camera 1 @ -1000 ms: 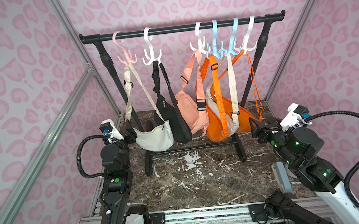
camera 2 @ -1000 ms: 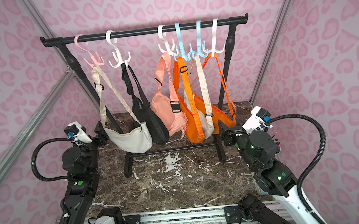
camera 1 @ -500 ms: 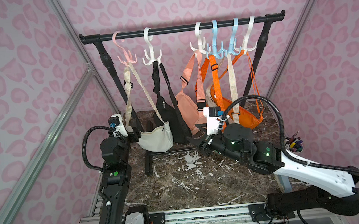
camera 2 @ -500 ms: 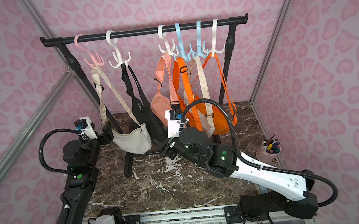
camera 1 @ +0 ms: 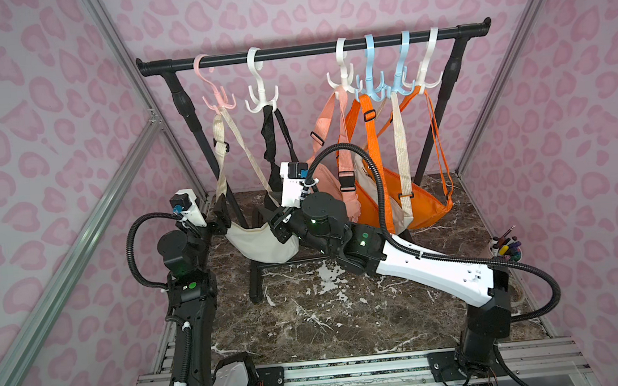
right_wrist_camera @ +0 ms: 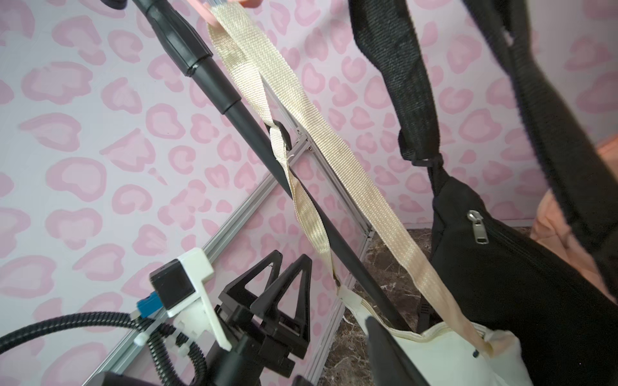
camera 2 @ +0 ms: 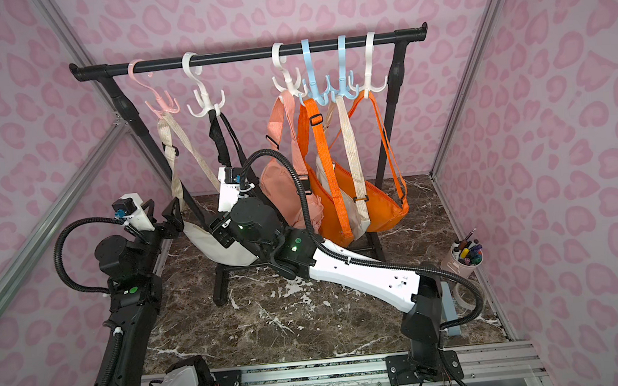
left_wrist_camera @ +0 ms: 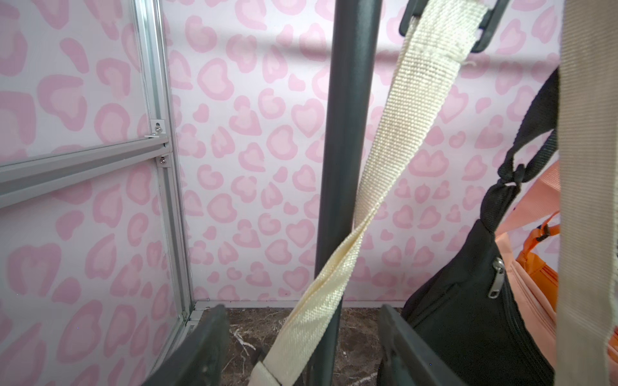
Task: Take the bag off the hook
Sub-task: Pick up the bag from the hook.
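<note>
Right gripper [camera 1: 278, 228] now at horizontal cream bag [camera 1: 262, 244]

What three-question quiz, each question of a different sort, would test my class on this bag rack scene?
1. True or false: the black bag hangs from a blue hook.
2. How many hooks hang on the rail? A four, B six, C eight.
3. Fill in: a cream ____ runs between the fingers of the open left gripper.

Key: 1 false, it hangs from a white hook. 2 B. 3 strap.
</note>
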